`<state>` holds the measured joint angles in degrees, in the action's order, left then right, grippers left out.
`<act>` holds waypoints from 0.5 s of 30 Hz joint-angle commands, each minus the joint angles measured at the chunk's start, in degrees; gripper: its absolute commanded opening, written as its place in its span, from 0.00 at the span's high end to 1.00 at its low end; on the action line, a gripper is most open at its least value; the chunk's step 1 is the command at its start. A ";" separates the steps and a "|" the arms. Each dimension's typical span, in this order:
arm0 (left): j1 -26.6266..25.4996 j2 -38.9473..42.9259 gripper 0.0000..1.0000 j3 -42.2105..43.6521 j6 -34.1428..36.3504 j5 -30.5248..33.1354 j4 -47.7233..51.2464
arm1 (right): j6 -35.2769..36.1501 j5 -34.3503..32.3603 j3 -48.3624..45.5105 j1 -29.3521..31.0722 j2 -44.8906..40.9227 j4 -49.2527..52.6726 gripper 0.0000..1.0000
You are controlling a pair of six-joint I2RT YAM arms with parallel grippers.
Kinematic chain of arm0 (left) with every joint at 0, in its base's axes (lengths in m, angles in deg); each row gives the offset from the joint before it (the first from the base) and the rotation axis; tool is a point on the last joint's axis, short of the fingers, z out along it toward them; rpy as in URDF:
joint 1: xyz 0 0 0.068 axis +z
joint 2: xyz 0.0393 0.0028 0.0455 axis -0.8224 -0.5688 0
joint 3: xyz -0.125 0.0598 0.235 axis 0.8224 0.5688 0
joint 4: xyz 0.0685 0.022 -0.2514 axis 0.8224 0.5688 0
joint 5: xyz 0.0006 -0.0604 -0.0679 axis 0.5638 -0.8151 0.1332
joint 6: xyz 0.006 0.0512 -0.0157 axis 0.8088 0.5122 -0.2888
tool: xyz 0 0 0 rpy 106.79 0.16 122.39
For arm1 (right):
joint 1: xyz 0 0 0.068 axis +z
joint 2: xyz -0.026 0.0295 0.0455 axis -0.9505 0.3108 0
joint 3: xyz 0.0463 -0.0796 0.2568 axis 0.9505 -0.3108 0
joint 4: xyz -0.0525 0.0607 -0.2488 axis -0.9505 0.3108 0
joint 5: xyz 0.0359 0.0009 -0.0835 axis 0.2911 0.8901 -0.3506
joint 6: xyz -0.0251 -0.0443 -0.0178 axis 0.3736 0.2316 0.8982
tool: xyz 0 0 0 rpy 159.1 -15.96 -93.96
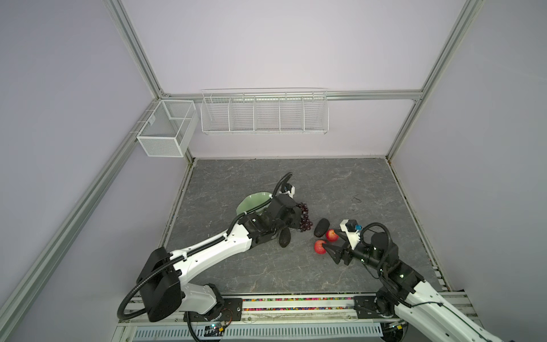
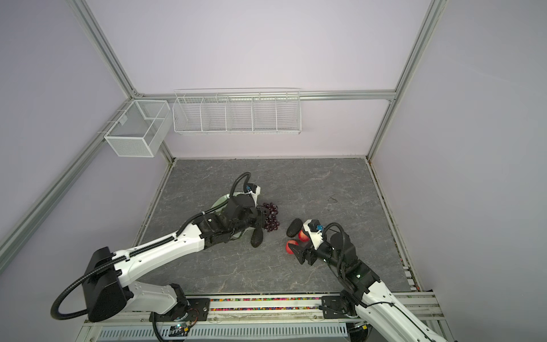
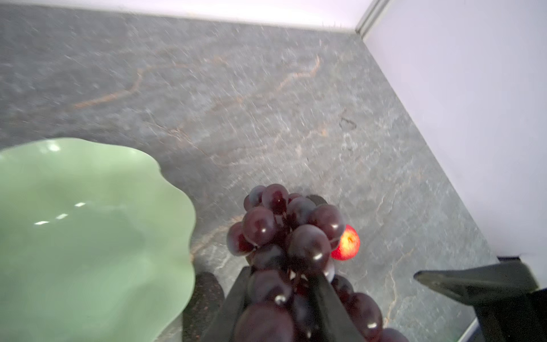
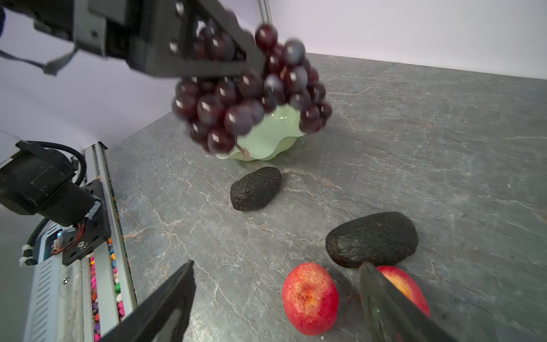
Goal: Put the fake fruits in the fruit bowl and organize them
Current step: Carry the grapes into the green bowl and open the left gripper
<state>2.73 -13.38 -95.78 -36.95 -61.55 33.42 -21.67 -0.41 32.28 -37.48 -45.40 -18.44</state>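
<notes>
The step in hand is the first carry: the left gripper (image 3: 284, 290) is clamped tight on the bunch of grapes (image 4: 251, 100), which hangs clear of the table (image 4: 414, 133) just beside the bowl (image 3: 88, 237) and not over it. The bowl looks empty where it shows. The next move, I judge, calls for swinging the bunch across the wavy rim and lowering it before letting go, since a loose bunch (dangling, with grapes sticking out either side of the jaws) could snag on that edge.

The right gripper (image 4: 277, 265) stands wide open and holds nothing, low over one apple (image 4: 309, 299). The other apple (image 4: 405, 287) sits partly behind a finger. Both avocados – one (image 4: 256, 188) near the bowl, one (image 4: 373, 239) just beside the apples – lie on the table.

In both top views the left arm covers most of the bowl. The left wrist view is blurred and cuts off the bunch's lower end.
</notes>
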 commanded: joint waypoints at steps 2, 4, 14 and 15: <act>7.40 4.47 0.69 1.12 2.58 3.45 5.00 | 0.42 9.16 -1.07 0.93 4.28 -11.12 0.12; 11.09 4.42 0.69 1.08 3.40 3.67 7.55 | 0.36 13.35 -1.25 1.38 5.39 -13.35 0.12; 18.66 -4.35 0.69 3.10 6.35 3.90 6.27 | 0.56 5.38 -0.48 4.95 7.49 -12.92 0.12; 18.76 -5.64 0.69 2.88 6.44 4.02 6.03 | 0.56 5.12 -0.13 5.18 8.13 -13.05 0.12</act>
<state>21.14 -17.01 -93.09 -32.12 -58.99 40.17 -21.49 7.78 31.88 -33.06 -38.64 -30.02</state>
